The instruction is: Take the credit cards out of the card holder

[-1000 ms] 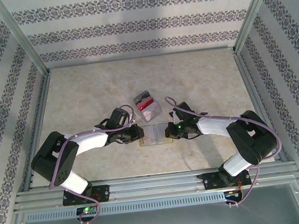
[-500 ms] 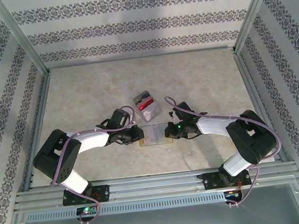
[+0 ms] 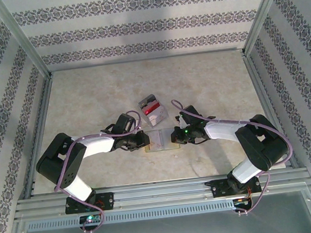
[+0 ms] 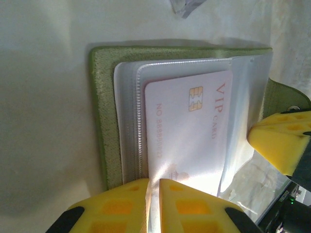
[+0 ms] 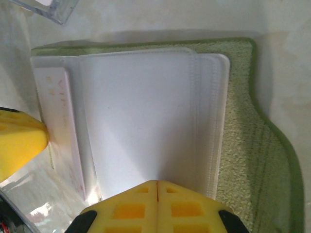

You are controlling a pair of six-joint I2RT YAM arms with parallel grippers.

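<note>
An open olive-green card holder (image 3: 159, 140) is being worked flat on the table (image 3: 86, 96), between two facing grippers. A pale card (image 4: 187, 131) lies flat in its sleeve under the nearly closed left gripper (image 4: 154, 189), its long axis pointing straight away from the fingers. A plastic sleeve (image 5: 141, 111) lies flat under the fully closed right gripper (image 5: 157, 191) opposite. A move of the right gripper left to the card seems called for.

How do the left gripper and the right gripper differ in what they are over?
The left gripper is over the pink VIP card in its sleeve; the right gripper is shut empty above a white plastic sleeve. The left jaws show a thin slit, the right jaws meet. Both are yellow-tipped and reach over the open card holder from opposite sides.
</note>
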